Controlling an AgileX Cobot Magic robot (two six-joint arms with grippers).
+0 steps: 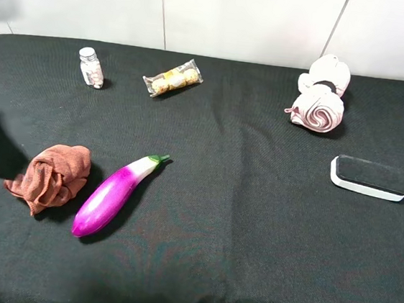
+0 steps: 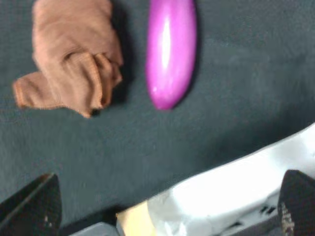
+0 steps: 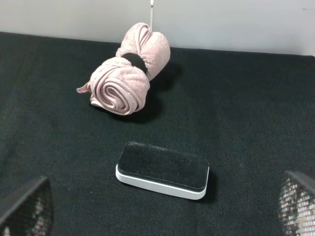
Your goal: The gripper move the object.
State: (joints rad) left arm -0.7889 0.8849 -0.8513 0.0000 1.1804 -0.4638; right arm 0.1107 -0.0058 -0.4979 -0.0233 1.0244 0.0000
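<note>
No legible text, label, brand, number or sign is found in any of the three views.

Surfaces checked: the small clear bottle with a white cap (image 1: 91, 67) shows only a blurred pattern, with no characters that can be made out. The clear plastic packet of yellow and white snacks (image 1: 173, 78) bears no readable print at this size. The white-rimmed block with a black felt top (image 3: 163, 169) is plain on its top and on the sides that show. Dark marks on the white sheet (image 2: 236, 196) in the left wrist view are too blurred to read.
</note>
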